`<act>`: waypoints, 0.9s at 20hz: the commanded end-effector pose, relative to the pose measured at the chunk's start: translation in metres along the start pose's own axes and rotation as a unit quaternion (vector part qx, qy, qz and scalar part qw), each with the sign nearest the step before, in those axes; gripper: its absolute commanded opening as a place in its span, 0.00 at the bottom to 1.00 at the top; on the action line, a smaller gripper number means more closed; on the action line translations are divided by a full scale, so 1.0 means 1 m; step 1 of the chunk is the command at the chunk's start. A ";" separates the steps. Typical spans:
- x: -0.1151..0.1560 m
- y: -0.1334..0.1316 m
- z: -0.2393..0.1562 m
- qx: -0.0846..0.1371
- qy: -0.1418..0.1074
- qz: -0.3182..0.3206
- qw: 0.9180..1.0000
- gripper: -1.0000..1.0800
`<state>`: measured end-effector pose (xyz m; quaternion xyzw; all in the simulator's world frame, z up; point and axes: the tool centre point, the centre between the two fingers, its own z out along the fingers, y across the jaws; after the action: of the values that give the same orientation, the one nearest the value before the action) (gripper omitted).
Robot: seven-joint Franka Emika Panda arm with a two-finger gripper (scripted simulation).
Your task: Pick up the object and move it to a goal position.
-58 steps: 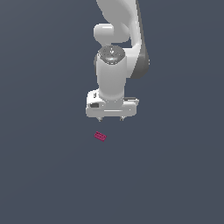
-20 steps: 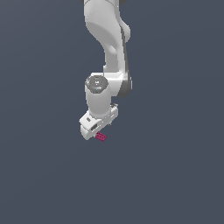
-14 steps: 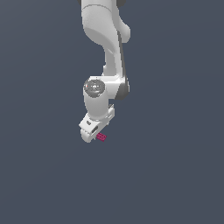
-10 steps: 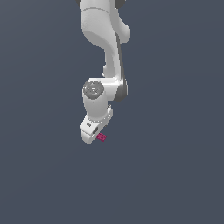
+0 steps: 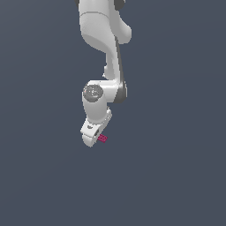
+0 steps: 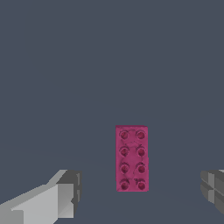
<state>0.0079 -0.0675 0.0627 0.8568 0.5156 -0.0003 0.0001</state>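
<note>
The object [image 6: 131, 158] is a small magenta-pink rectangular block with two rows of studs, lying flat on the grey floor. In the wrist view it lies between my two fingers [image 6: 61, 197], which stand wide apart and do not touch it. My gripper [image 6: 138, 192] is open and low over the block. In the exterior view the white gripper body [image 5: 93, 130] covers only the left end of the object [image 5: 103, 138], most of which shows at its right side; the fingertips are hidden there.
A plain dark grey floor [image 5: 176, 176] fills both views. The white arm [image 5: 103, 39] rises from the gripper to the top of the exterior view.
The gripper has turned about its axis and come down over the block. The block has stayed in place on the floor.
</note>
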 end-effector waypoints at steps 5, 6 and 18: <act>0.000 0.000 0.004 0.000 0.000 -0.001 1.000 0.96; 0.000 0.000 0.006 0.000 0.000 -0.002 1.000 0.96; 0.000 0.000 0.051 0.000 0.000 -0.004 1.000 0.96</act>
<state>0.0066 -0.0674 0.0141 0.8550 0.5187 -0.0008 -0.0005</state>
